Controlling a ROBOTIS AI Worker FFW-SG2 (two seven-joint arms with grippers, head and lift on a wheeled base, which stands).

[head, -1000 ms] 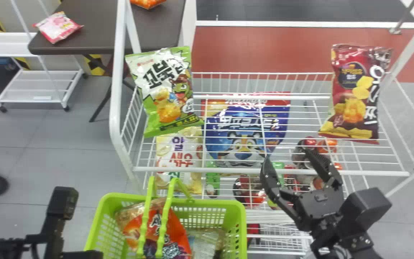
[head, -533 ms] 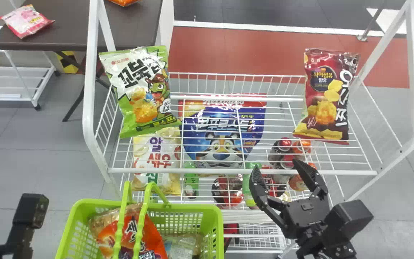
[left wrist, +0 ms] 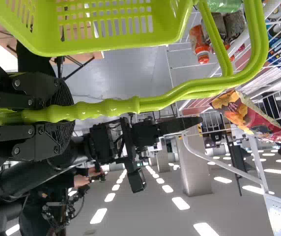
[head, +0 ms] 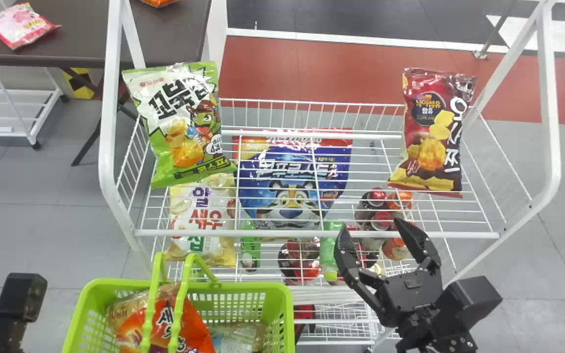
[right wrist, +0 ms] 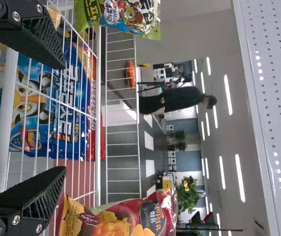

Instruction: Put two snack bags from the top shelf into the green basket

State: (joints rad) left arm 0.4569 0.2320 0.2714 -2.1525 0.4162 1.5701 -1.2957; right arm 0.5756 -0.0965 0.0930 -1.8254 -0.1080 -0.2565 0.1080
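My right gripper stands open in front of the wire shelf's front rail, nothing between its fingers; the right wrist view also shows this gripper. A green snack bag leans at the top shelf's left end, a dark red snack bag at its right end. The green basket holds an orange snack bag and another packet. In the left wrist view my left gripper is shut on the handles of the basket.
The shelf's white front rail and side posts frame the top shelf. Below lie a blue bag, a yellowish bag, bottles and cans. A dark table stands behind at the left.
In the head view the shelf, bags and basket have shifted left, the basket also slightly down. My right gripper has shifted left in view too and stays open.
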